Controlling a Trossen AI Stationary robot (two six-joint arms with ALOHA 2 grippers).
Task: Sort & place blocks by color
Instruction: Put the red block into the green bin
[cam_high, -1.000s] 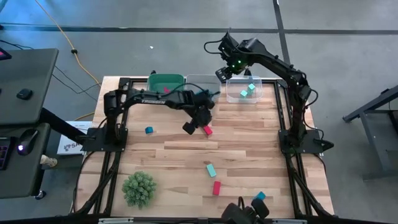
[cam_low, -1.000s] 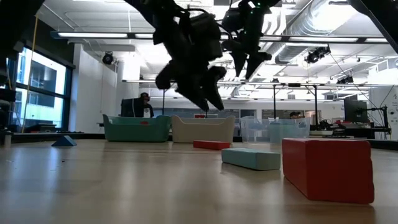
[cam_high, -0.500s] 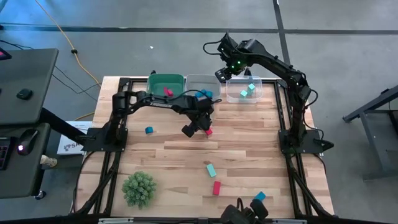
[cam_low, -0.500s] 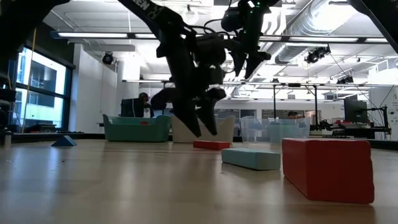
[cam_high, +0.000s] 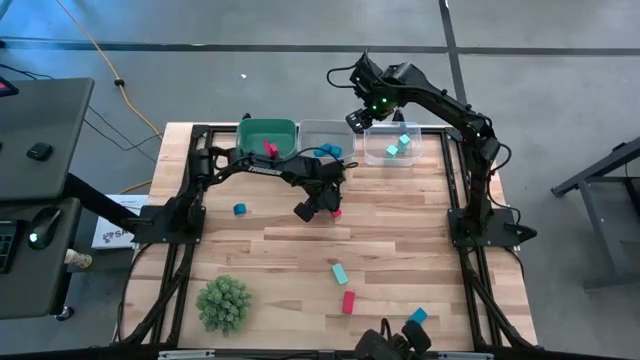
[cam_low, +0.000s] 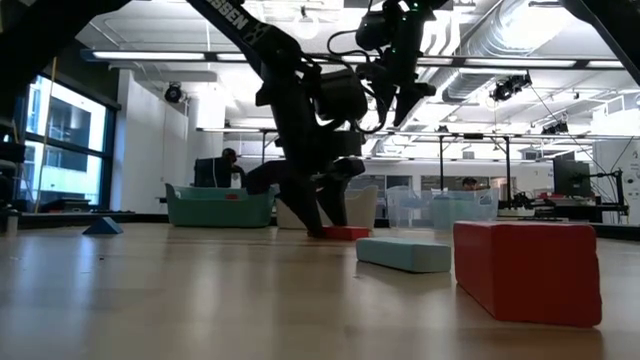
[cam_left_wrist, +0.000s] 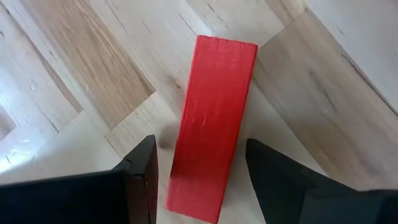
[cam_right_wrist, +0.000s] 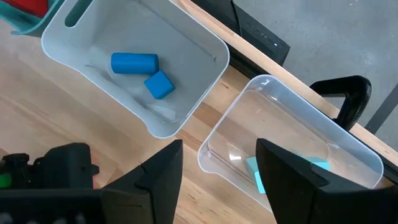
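My left gripper (cam_left_wrist: 202, 171) straddles the long red rectangular block (cam_left_wrist: 212, 121) with fingers apart; the right gripper (cam_right_wrist: 217, 168), also parted, waits; off-centre closing could skew it.

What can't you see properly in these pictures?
- Red block between the left gripper's open fingers: the gripper covers part of it in the high view.
- Teal blocks in the clear bin: the right gripper's finger covers part of them in the right wrist view.
- Green bin's contents: its wall hides them in the low view.
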